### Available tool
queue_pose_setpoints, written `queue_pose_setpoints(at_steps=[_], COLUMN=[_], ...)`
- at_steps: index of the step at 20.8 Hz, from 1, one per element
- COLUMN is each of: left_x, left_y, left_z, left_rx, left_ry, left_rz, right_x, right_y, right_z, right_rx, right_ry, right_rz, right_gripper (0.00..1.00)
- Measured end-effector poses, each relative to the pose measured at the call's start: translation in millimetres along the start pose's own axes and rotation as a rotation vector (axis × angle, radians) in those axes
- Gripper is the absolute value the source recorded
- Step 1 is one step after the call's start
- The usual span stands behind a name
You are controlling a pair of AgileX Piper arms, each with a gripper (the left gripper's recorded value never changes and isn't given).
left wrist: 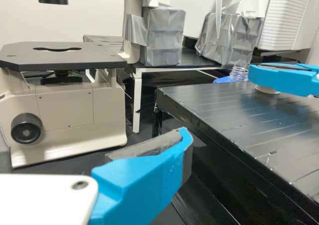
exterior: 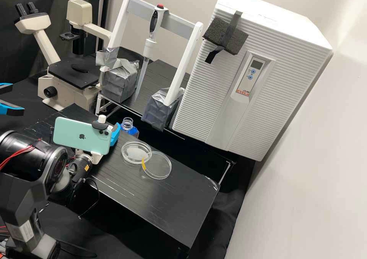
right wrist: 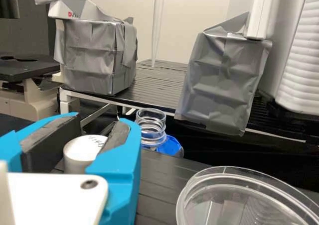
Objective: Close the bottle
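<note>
Bottle (right wrist: 151, 128) stands uncapped at the far edge of the black surface (exterior: 160, 201), its clear neck open and blue liquid in its body. Right fingers (right wrist: 119, 155) are clenched on a white cap (right wrist: 82, 153), held upright just beside the bottle and not touching it. In the high view this grasp sits behind a mint phone (exterior: 82, 135). Left fingers (left wrist: 144, 177) are spread and grasp nothing, held low off the surface's left side, near the microscope (exterior: 69, 79) and well apart from the bottle. A pair of clear, overlapping dishes (exterior: 147, 160) lies on the surface near the bottle. A pipette (exterior: 147, 48) hangs from a white stand behind the bottle.
</note>
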Motion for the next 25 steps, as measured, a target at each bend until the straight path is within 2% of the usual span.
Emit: queue_pose_setpoints(at_steps=[4, 7, 12, 15, 19, 22, 24, 25], left_x=[0.0, 0.0, 0.0, 0.0, 0.4, 0.4, 0.4, 0.6], left_y=[0.0, 0.0, 0.0, 0.0, -0.1, 0.0, 0.0, -0.1], left_z=[0.0, 0.0, 0.0, 0.0, 0.6, 0.4, 0.4, 0.8], left_rx=[0.000, 0.000, 0.001, 0.001, 0.002, 0.030, 0.030, 0.030], left_ry=[0.000, 0.000, 0.000, 0.000, -0.003, -0.002, -0.002, -0.004], left_rz=[0.000, 0.000, 0.000, 0.000, 0.000, 0.001, 0.001, 0.000], right_x=[-1.7, -2.1, 13.7, 29.0, 46.4, 55.7, 60.7, 62.4], right_y=[4.5, 13.6, 25.6, 26.5, 22.4, 20.5, 20.0, 19.0], right_z=[-3.8, -7.2, -14.2, -13.0, -9.3, -6.8, -5.6, -4.8], right_rx=[0.000, 0.000, 0.005, 0.012, 0.013, 0.012, 0.010, 0.000], right_ry=[0.018, 0.034, 0.057, 0.044, 0.016, -0.001, -0.008, -0.012], right_rz=[0.021, 0.064, 0.119, 0.126, 0.092, 0.083, 0.084, 0.078], right_gripper=[0.00, 0.00, 0.00, 0.00, 0.00, 0.00, 0.00, 0.00])
